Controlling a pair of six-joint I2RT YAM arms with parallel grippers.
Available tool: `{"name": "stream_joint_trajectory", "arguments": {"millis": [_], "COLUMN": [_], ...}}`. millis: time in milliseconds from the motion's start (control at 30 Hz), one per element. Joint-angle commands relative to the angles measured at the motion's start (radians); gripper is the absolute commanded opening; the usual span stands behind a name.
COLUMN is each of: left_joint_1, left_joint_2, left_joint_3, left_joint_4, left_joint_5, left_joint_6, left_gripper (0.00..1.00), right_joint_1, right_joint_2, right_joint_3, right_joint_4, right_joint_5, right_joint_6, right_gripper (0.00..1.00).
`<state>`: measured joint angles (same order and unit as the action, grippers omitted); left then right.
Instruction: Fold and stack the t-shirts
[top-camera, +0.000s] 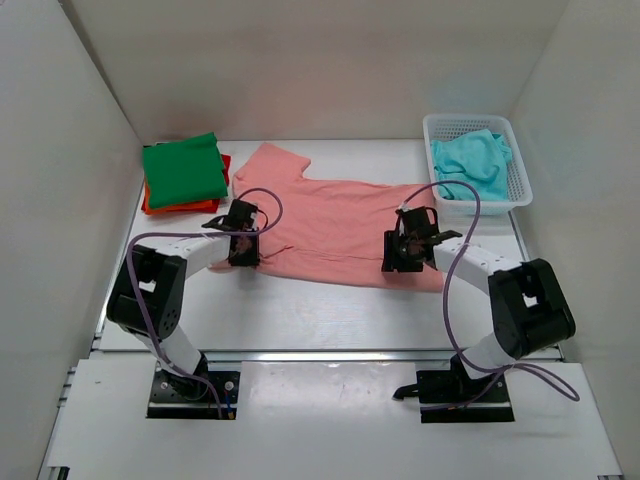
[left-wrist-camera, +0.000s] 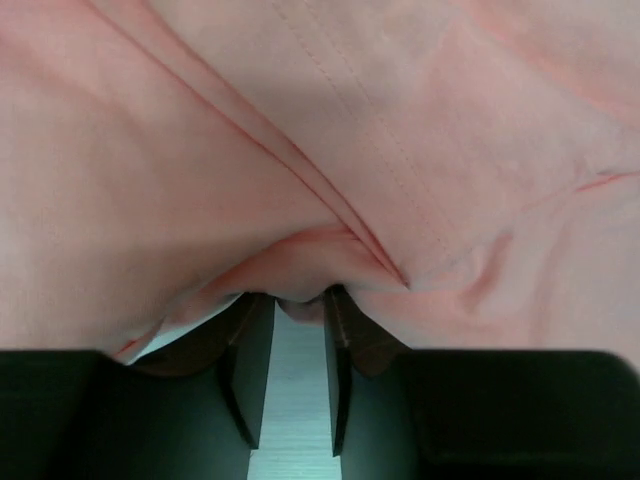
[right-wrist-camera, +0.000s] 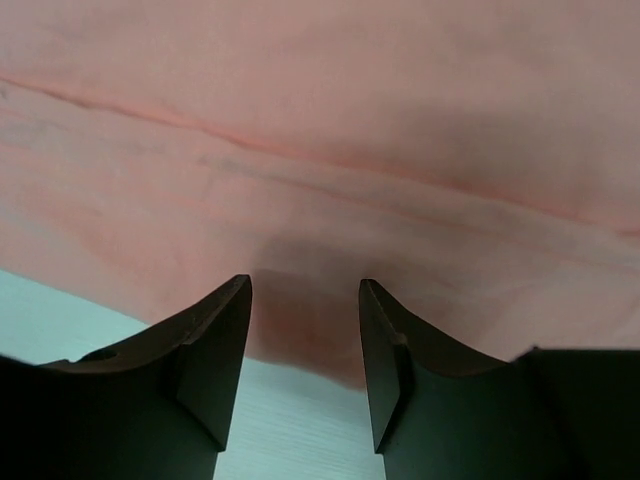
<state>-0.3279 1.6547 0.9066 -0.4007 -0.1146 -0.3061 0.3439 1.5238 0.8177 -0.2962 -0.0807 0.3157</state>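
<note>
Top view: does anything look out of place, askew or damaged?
Nothing damaged. The pink shirt lies askew, its edge puckered where the left gripper pinches it. The turquoise shirt sits crumpled in the basket, unfolded. The green shirt sits offset on the orange-red shirt.

a spread salmon pink cloth t-shirt (top-camera: 330, 215) covers the table's middle. a folded green cloth t-shirt (top-camera: 183, 168) on an orange-red cloth t-shirt (top-camera: 148, 206) fills the far left corner, and a white plastic mesh basket (top-camera: 520, 172) holding a turquoise cloth t-shirt (top-camera: 470, 160) fills the far right. the white table (top-camera: 330, 305) lies bare along its near edge. white walls (top-camera: 300, 60) close the other edges.
</note>
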Motion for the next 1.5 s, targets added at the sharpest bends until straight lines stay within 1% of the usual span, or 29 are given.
{"name": "stream_joint_trajectory", "arguments": {"millis": [0, 67, 133, 233, 267, 300, 367, 433, 467, 500, 567, 600, 667, 700, 733, 800, 833, 900, 933, 967, 1000, 1033, 1067, 1100, 1200, 1233, 1300, 1333, 1467], "left_joint_1": [-0.055, -0.08, -0.111, -0.134, -0.132, -0.137, -0.134, -0.087, -0.05, -0.031, 0.054, 0.068, 0.128, 0.138, 0.147, 0.121, 0.113, 0.102, 0.111, 0.118, 0.13, 0.135, 0.135, 0.138, 0.167, 0.188, 0.217, 0.233, 0.282], "left_joint_2": [-0.024, -0.064, -0.133, -0.216, -0.273, -0.295, -0.377, -0.494, -0.527, -0.58, -0.656, -0.699, -0.742, -0.75, -0.736, -0.716, -0.701, -0.673, -0.664, -0.632, -0.612, -0.561, -0.514, -0.468, -0.368, -0.354, -0.322, -0.319, -0.303], "left_joint_3": [-0.05, -0.086, -0.13, -0.175, -0.181, -0.183, -0.176, -0.155, -0.134, -0.106, -0.069, -0.055, -0.055, -0.055, -0.058, -0.083, -0.084, -0.148, -0.176, -0.184, -0.201, -0.204, -0.204, -0.201, -0.169, -0.155, -0.141, -0.135, -0.121], "left_joint_4": [-0.145, -0.177, -0.223, -0.289, -0.323, -0.348, -0.401, -0.455, -0.458, -0.469, -0.466, -0.457, -0.438, -0.431, -0.432, -0.431, -0.417, -0.304, -0.229, -0.202, -0.132, -0.078, -0.054, -0.02, 0.026, 0.029, 0.025, 0.026, 0.013], "left_joint_5": [0.053, 0.081, 0.108, 0.153, 0.168, 0.174, 0.197, 0.229, 0.237, 0.256, 0.262, 0.256, 0.25, 0.25, 0.265, 0.289, 0.285, 0.276, 0.28, 0.291, 0.294, 0.291, 0.285, 0.259, 0.178, 0.156, 0.066, 0.025, -0.019], "left_joint_6": [-0.018, -0.024, -0.027, -0.03, -0.028, -0.021, -0.022, -0.013, -0.01, -0.011, -0.005, -0.001, 0.016, 0.021, 0.028, 0.029, 0.015, -0.03, -0.04, -0.063, -0.07, -0.091, -0.094, -0.097, -0.067, -0.056, -0.03, -0.019, 0.005], "left_gripper": [0.34, 0.24, 0.22, 0.16, 0.16, 0.16, 0.19, 0.22, 0.27, 0.27, 0.27, 0.26, 0.28, 0.27, 0.27, 0.31, 0.32, 0.35, 0.34, 0.34, 0.32, 0.3, 0.3, 0.28, 0.28, 0.28, 0.33, 0.33, 0.36], "right_joint_1": [-0.016, -0.034, -0.057, -0.089, -0.095, -0.1, -0.114, -0.115, -0.117, -0.118, -0.123, -0.115, -0.108, -0.099, -0.106, -0.091, -0.086, -0.091, -0.088, -0.089, -0.088, -0.077, -0.082, -0.086, -0.109, -0.111, -0.126, -0.125, -0.16], "right_joint_2": [-0.02, -0.045, -0.083, -0.129, -0.143, -0.143, -0.178, -0.207, -0.247, -0.27, -0.307, -0.327, -0.34, -0.344, -0.337, -0.317, -0.31, -0.266, -0.233, -0.217, -0.194, -0.173, -0.165, -0.143, -0.119, -0.103, -0.061, -0.036, 0.062], "right_joint_3": [-0.037, -0.054, -0.084, -0.095, -0.098, -0.091, -0.085, -0.086, -0.086, -0.094, -0.088, -0.089, -0.077, -0.072, -0.055, -0.037, -0.025, -0.017, -0.003, 0.003, 0.006, -0.002, -0.002, -0.011, -0.048, -0.061, -0.06, -0.052, -0.038], "right_joint_4": [-0.044, -0.073, -0.115, -0.176, -0.208, -0.256, -0.314, -0.362, -0.385, -0.399, -0.402, -0.39, -0.356, -0.344, -0.334, -0.318, -0.279, -0.218, -0.209, -0.18, -0.163, -0.14, -0.106, -0.068, 0.008, 0.008, -0.017, -0.024, -0.124], "right_joint_5": [-0.028, -0.062, -0.097, -0.139, -0.14, -0.149, -0.156, -0.149, -0.134, -0.134, -0.143, -0.142, -0.143, -0.151, -0.152, -0.142, -0.139, -0.152, -0.166, -0.175, -0.175, -0.169, -0.183, -0.183, -0.192, -0.189, -0.162, -0.136, -0.042], "right_joint_6": [0.048, 0.046, 0.043, 0.031, 0.025, 0.013, -0.013, -0.03, -0.035, -0.038, -0.037, -0.041, -0.047, -0.046, -0.061, -0.075, -0.089, -0.099, -0.105, -0.107, -0.104, -0.101, -0.098, -0.093, -0.084, -0.086, -0.08, -0.086, -0.063], "right_gripper": [0.44, 0.44, 0.4, 0.38, 0.38, 0.38, 0.37, 0.37, 0.36, 0.36, 0.36, 0.36, 0.35, 0.35, 0.36, 0.36, 0.36, 0.36, 0.36, 0.36, 0.36, 0.35, 0.34, 0.33, 0.31, 0.31, 0.31, 0.31, 0.29]}}
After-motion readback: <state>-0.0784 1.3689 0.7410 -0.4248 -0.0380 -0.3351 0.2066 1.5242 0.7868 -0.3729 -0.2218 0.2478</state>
